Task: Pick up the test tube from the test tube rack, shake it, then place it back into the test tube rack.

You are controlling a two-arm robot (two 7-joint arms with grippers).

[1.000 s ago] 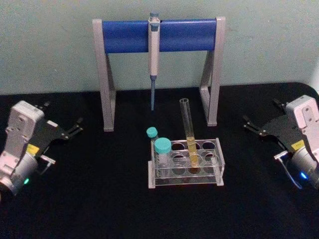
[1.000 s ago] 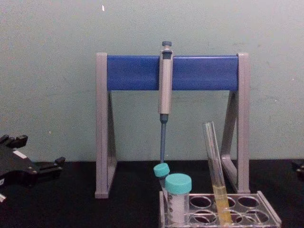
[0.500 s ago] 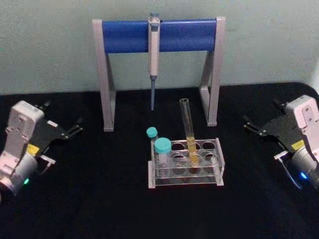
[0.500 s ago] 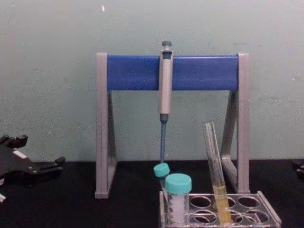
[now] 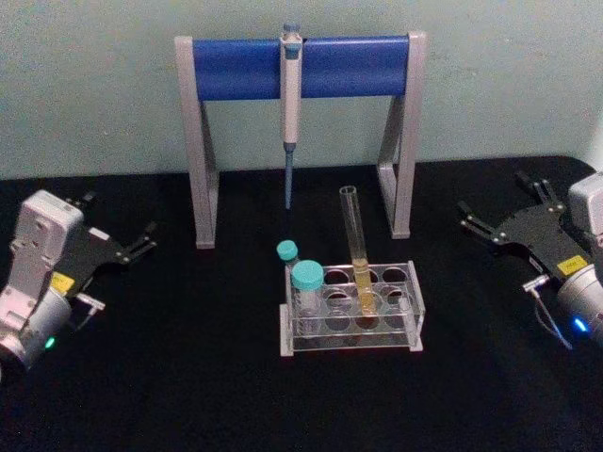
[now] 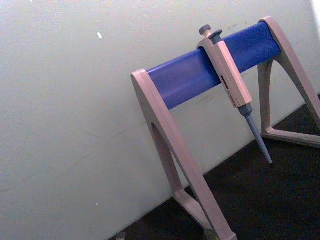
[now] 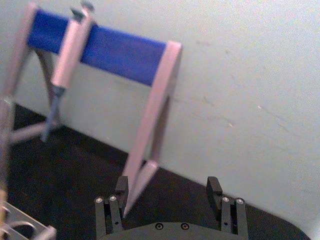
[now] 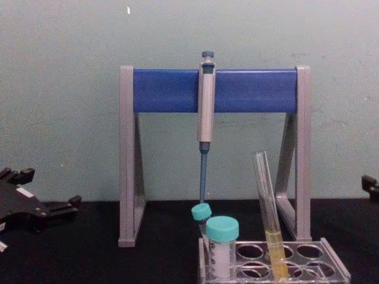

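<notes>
Progress on the task is nil as far as can be judged: the test tube (image 5: pixel 357 247) stands in the test tube rack (image 5: pixel 353 343), seated in a hole of the third column from the left and leaning slightly, its open mouth well above the top plate and yellow liquid in its lower part. Nothing touches it. Which row holds its round bottom is hard to make out.

The rack sits near the middle of the black desk (image 5: pixel 188 386), in front of the grey-and-blue pipette stand (image 5: pixel 236 68) from which a pipette (image 5: pixel 290 104) hangs. Two teal-capped tubes (image 5: pixel 307 275) occupy the rack's left end, with an empty column between them and the glass tube's column.

The left gripper (image 5: pixel 120 213) rests low at the desk's left side, well apart from the rack, fingers spread and empty. The right gripper (image 5: pixel 495 200) hovers at the right side, also well apart from the rack and pointing roughly toward the stand's right leg; the right wrist view shows its fingers (image 7: pixel 120 186) wide apart with nothing between them.

Every step looks to be left: reaching in, closing on the glass above the rack, lifting it clear, shaking, and lowering it back into a hole. The right gripper seems the likelier one to make the reach.
</notes>
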